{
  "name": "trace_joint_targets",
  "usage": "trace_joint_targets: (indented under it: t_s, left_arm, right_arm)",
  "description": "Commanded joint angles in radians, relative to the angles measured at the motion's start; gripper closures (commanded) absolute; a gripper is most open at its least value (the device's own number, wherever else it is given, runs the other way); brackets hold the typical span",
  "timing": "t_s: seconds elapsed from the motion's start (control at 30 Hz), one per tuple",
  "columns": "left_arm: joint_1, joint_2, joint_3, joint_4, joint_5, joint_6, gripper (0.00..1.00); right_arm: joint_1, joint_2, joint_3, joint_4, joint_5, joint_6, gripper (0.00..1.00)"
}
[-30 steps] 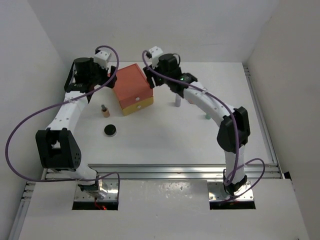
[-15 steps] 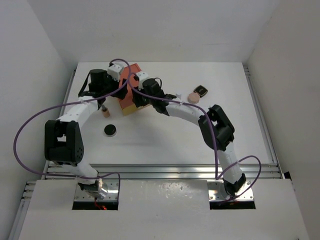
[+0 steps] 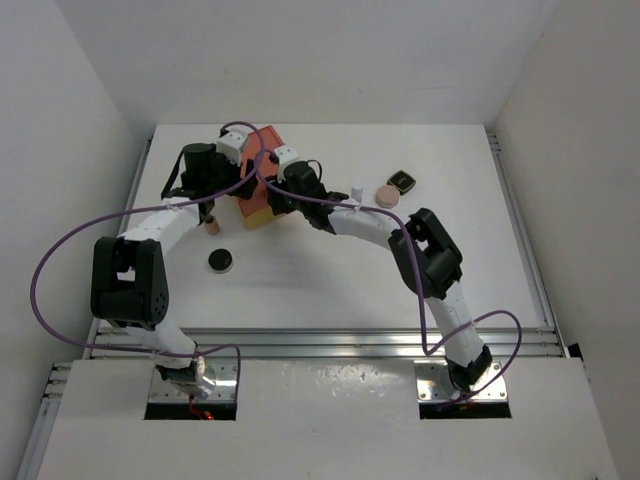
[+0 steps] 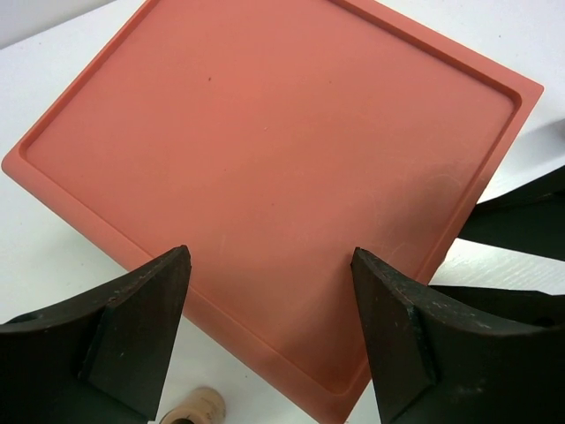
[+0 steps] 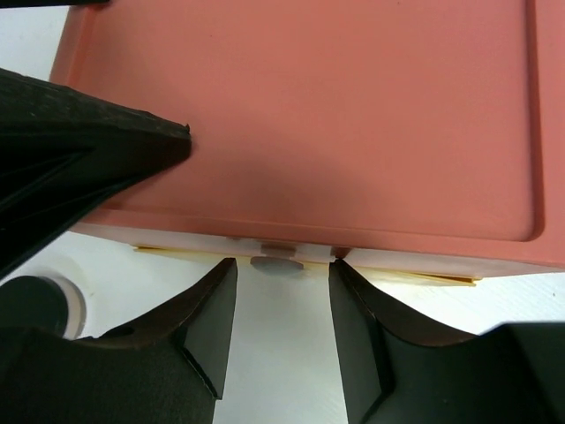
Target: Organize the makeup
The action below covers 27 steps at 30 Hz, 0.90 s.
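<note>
The orange drawer box [image 3: 270, 150] stands at the back, its yellow drawer [image 3: 260, 218] facing the front. My left gripper [image 3: 243, 182] is open, its fingertips resting on the box's top [image 4: 265, 150]. My right gripper [image 3: 272, 203] is open at the drawer front, its fingers on either side of the small knob [image 5: 276, 262]. On the table lie a black disc [image 3: 221, 261], a small beige tube [image 3: 212, 224] that also shows in the left wrist view [image 4: 196, 408], a white tube [image 3: 356, 190], a peach compact [image 3: 387, 195] and a black squarish compact [image 3: 401, 181]. I see only one white tube.
White walls close in the table on the left, back and right. The right arm's forearm [image 3: 370, 225] stretches across the middle, just in front of the white tube and compacts. The metal rail [image 3: 320, 340] runs along the near edge.
Both arms have swung to the box: the left gripper moved right over its top, the right gripper moved left and down to the drawer front, uncovering the compacts.
</note>
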Motion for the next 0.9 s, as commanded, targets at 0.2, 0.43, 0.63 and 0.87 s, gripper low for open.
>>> trace_joint_targets:
  t_s: [0.2, 0.43, 0.63, 0.87]
  left_arm:
    - [-0.005, 0.001, -0.048, -0.029, -0.005, 0.015, 0.21]
    - [-0.005, 0.000, -0.048, -0.029, -0.005, 0.015, 0.21]
    - [-0.005, 0.000, -0.048, -0.029, -0.014, 0.015, 0.21]
    - [-0.005, 0.000, -0.038, -0.029, -0.034, 0.024, 0.21]
  right_arm:
    - [-0.004, 0.013, 0.032, 0.176, -0.023, -0.085, 0.65]
    - [-0.005, -0.011, -0.021, 0.213, -0.046, -0.122, 0.84]
    - [-0.007, -0.041, -0.070, 0.223, -0.057, -0.134, 1.00]
    - [-0.001, -0.200, -0.246, 0.210, -0.137, -0.133, 1.00]
